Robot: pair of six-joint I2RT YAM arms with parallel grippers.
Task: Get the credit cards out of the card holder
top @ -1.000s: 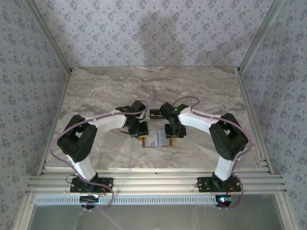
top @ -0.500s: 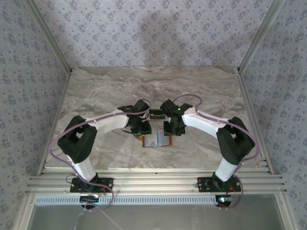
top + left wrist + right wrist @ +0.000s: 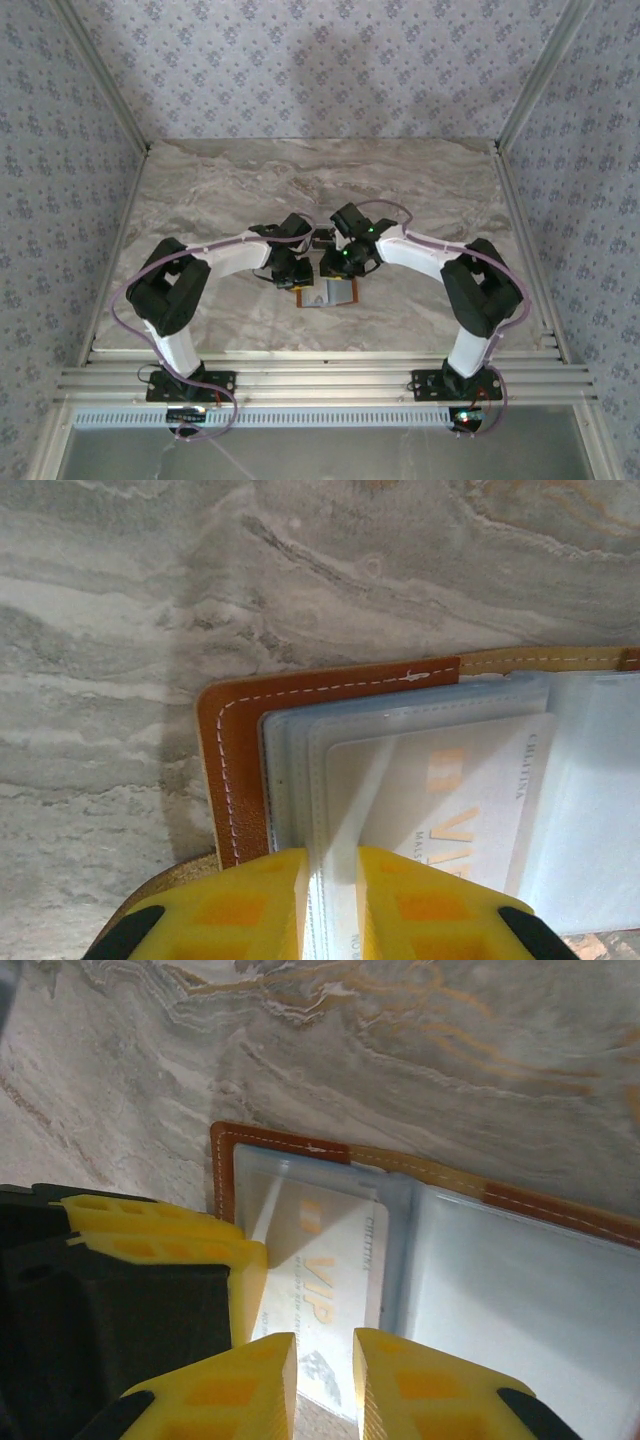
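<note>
Two robot arms meet over an open orange-brown card holder [image 3: 330, 294] lying flat on a marble table [image 3: 220, 190], near its middle and toward the near edge. The left gripper [image 3: 297, 277] stands at the holder's left end and the right gripper [image 3: 342, 268] just beside it, above the middle. In the left wrist view the left gripper [image 3: 333, 905] has its yellow fingers [image 3: 245, 900] drawn almost together on the edge of the stacked clear sleeves [image 3: 300, 740], pinching them just inside the stitched leather border. A pale credit card [image 3: 440, 800] (gold "VIP" lettering shows through the plastic) sits in the front sleeve, to the right of those fingers. In the right wrist view the right gripper [image 3: 325, 1385] hangs over the same card [image 3: 330, 1270], whose near edge lies in the narrow gap between its fingers [image 3: 430, 1390]. Whether they grip the card cannot be told. A small dark rectangle [image 3: 322, 238] lies on the table just beyond the holder, between the two wrists.
</note>
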